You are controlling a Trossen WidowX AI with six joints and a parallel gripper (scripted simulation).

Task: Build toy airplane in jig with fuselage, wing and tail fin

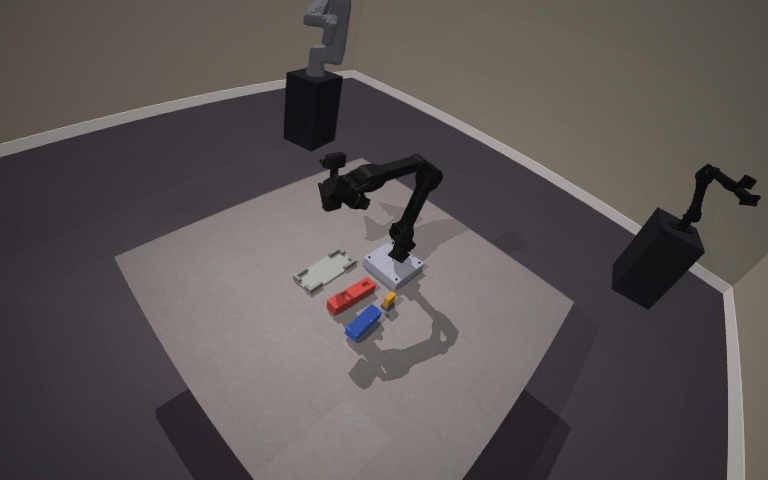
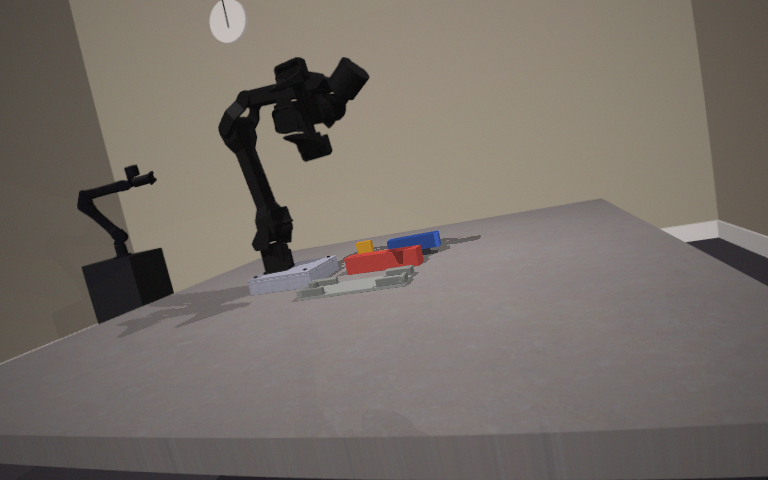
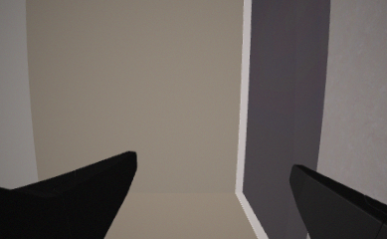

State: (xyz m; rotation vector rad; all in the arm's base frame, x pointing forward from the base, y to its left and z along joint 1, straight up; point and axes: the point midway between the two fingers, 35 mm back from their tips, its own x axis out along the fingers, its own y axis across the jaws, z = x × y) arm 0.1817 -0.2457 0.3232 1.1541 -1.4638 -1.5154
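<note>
The pale grey jig lies flat on the table with its cradle empty. The red fuselage lies on the table beside it. The blue wing lies just past the fuselage. The small yellow tail fin sits by the arm's base plate. My gripper is open and empty. It hangs high above the table, well away from all parts. In the wrist view only wall and floor show between the fingers.
The arm stands on a white base plate next to the jig. A second black arm on a black pedestal and a grey arm on another pedestal stand off the table.
</note>
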